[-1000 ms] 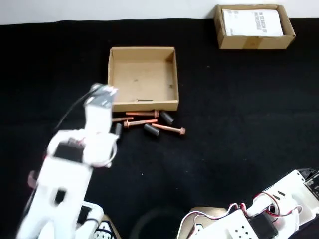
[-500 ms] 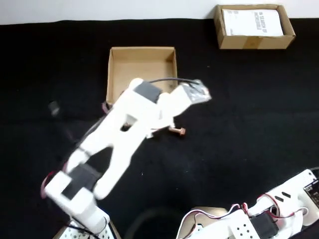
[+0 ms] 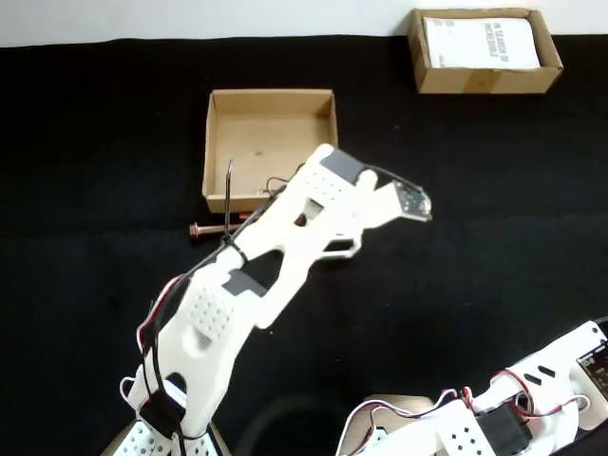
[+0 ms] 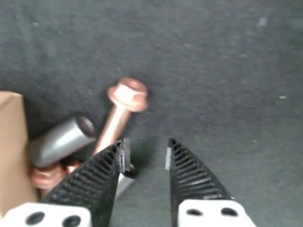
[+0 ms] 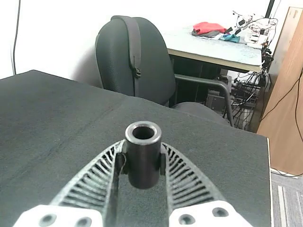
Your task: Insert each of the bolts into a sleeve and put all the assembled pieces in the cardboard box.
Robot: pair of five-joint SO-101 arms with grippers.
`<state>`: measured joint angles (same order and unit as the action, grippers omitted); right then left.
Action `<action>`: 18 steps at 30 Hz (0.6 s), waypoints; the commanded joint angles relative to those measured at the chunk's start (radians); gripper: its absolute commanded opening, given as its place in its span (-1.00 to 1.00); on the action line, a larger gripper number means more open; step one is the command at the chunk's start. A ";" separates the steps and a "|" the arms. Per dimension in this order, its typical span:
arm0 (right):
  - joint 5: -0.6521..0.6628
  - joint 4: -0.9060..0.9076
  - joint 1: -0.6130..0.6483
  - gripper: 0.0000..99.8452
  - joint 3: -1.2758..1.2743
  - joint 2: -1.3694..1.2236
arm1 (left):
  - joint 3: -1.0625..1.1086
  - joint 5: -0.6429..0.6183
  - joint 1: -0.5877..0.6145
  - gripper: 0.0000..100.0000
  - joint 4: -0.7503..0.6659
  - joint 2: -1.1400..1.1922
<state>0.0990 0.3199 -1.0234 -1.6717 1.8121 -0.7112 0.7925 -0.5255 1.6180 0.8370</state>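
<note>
The black surface (image 3: 494,247) lies open to the right of the cardboard box (image 3: 207,152), out to a second box (image 3: 484,78) at the far right corner. The left arm (image 3: 285,237) stretches across the box's near edge and hides most of the loose parts there; one bolt (image 3: 201,230) pokes out beside the arm, just in front of the box's near wall. In the left wrist view, the left tool (image 4: 144,151) hangs low over the surface with its fingers apart and nothing between them. A copper bolt (image 4: 118,118) lies just ahead, its head beyond the fingertips and its shaft running under one finger. A grey sleeve (image 4: 59,139) sits beside that bolt, against the box corner, with another copper head (image 4: 45,175) partly covered. The right arm (image 3: 494,423) is cut off at the near right edge; the right tool (image 5: 142,158) is clamped on a dark sleeve (image 5: 142,177), open end up.
</note>
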 commanded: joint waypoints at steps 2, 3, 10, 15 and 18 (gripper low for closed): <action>0.011 -0.028 0.001 -0.99 -0.125 0.013 | -0.229 0.008 -0.010 -0.71 0.064 0.085; 0.011 -0.028 0.001 -0.99 -0.125 0.013 | -0.269 0.008 -0.012 -0.71 0.077 0.107; 0.011 -0.028 0.001 -0.99 -0.125 0.013 | -0.400 0.026 -0.030 -0.71 0.094 0.216; 0.048 -0.028 0.035 -0.99 -0.125 0.013 | -0.397 0.028 -0.050 -0.71 0.132 0.168; 0.061 -0.028 0.044 -0.99 -0.127 0.013 | -0.398 0.028 -0.050 -0.71 0.130 0.143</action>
<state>0.1419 0.3199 -0.9989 -1.6717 1.8121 -1.0717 0.8140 -0.5608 1.7361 1.0625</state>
